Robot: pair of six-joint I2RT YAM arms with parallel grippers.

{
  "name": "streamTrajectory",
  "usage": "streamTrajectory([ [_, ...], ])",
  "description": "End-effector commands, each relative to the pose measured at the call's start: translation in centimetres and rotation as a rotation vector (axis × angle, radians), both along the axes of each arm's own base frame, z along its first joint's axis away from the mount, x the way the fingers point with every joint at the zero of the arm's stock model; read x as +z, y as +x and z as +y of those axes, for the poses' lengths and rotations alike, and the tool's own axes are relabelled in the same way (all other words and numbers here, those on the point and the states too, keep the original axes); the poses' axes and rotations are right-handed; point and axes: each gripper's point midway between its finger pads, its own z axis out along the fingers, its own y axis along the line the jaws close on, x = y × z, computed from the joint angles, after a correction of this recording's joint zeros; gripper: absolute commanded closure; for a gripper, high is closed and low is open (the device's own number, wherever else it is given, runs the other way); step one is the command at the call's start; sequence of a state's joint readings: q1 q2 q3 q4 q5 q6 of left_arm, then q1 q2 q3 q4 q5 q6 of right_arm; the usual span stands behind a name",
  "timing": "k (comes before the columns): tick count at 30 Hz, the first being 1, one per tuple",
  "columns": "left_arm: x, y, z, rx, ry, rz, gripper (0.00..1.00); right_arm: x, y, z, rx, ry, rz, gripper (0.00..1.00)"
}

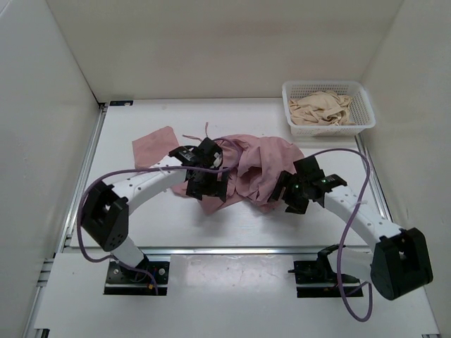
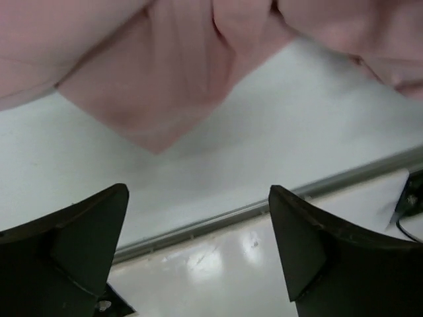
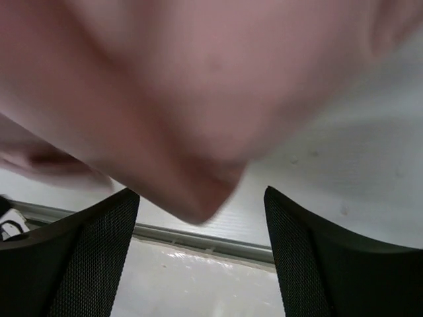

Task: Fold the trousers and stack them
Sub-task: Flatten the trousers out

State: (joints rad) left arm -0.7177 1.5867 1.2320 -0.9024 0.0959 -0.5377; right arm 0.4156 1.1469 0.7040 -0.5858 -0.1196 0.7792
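The dusty-pink trousers (image 1: 257, 165) lie crumpled in a heap at mid-table, one flat leg end reaching out to the left (image 1: 155, 146). My left gripper (image 1: 208, 184) is over the heap's near-left edge. In the left wrist view it (image 2: 198, 191) is open with nothing between its fingers, and the pink cloth (image 2: 165, 79) lies beyond the tips. My right gripper (image 1: 285, 193) is at the heap's near-right edge. Seen from the right wrist it (image 3: 199, 198) is open, and a blurred corner of the trousers (image 3: 192, 132) hangs just ahead of the gap, not pinched.
A white mesh basket (image 1: 361, 95) at the back right holds a beige garment (image 1: 320, 107). A metal rail (image 1: 232, 248) runs along the table's near edge, close behind both grippers. White walls enclose the table on three sides.
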Motion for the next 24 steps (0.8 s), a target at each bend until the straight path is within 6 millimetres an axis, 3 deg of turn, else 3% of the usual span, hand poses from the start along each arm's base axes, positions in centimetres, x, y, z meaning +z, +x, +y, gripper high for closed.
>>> streamTrajectory([
  [1, -1.6, 1.6, -0.5, 0.013, 0.026, -0.038, 0.0, 2.7, 3.7, 2.0, 0.04, 0.05, -0.118, 0.19],
  [5, -4.9, 2.3, -0.6, 0.016, 0.11, -0.006, 0.0, 3.0, 6.0, 3.0, 0.055, 0.043, -0.125, 0.17],
  [7, -5.8, 2.4, -0.6, 0.01, 0.14, -0.013, 0.05, 3.6, 6.9, 3.1, 0.046, 0.051, -0.146, 0.26],
  [9, -6.7, 2.5, -0.6, 0.007, 0.177, -0.015, 0.3, 4.0, 7.7, 3.4, 0.046, 0.056, -0.157, 0.39],
  [10, -6.7, 2.7, -0.4, 0.011, 0.188, -0.025, 0.42, 4.2, 8.2, 3.2, 0.032, 0.039, -0.174, 0.6],
  [11, -7.0, 3.1, 0.1, 0.021, 0.218, -0.04, 0.73, 3.4, 8.4, 2.9, 0.031, 0.025, -0.156, 0.75],
  [12, -7.0, 3.2, 0.2, 0.033, 0.223, -0.045, 0.87, 3.9, 8.6, 2.8, 0.026, 0.02, -0.164, 0.88],
  [13, -6.7, 3.7, 0.2, 0.044, 0.215, -0.053, 0.9, 3.9, 9.2, 2.0, 0.009, 0.008, -0.156, 1.0],
  [14, -6.8, 3.6, 0.9, 0.043, 0.232, -0.038, 0.9, 4.1, 9.3, 1.7, 0.008, 0.002, -0.158, 1.0],
  [16, -4.4, 4.7, 1.4, 0.072, 0.232, -0.095, 0.9, 6.7, 9.7, 0.5, -0.007, -0.034, -0.216, 1.0],
  [17, -2.9, 5.5, 2.6, 0.107, 0.251, -0.117, 0.9, 7.8, 9.9, 0.1, -0.013, -0.051, -0.242, 1.0],
  [20, 3.7, 6.8, 4.3, 0.144, 0.193, -0.234, 0.9, 12.8, 10.8, -2.1, -0.055, -0.086, -0.352, 1.0],
  [21, 6.3, 6.1, 5.5, 0.163, 0.174, -0.256, 0.9, 13.9, 11.3, -3.0, -0.076, -0.103, -0.374, 1.0],
  [23, 9.6, 6.1, 7.4, 0.193, 0.161, -0.302, 0.9, 17.9, 12.5, -3.7, -0.078, -0.112, -0.472, 1.0],
  [24, 12.7, 6.0, 8.1, 0.206, 0.121, -0.361, 0.9, 17.6, 13.7, -4.2, -0.085, -0.133, -0.452, 1.0],
])
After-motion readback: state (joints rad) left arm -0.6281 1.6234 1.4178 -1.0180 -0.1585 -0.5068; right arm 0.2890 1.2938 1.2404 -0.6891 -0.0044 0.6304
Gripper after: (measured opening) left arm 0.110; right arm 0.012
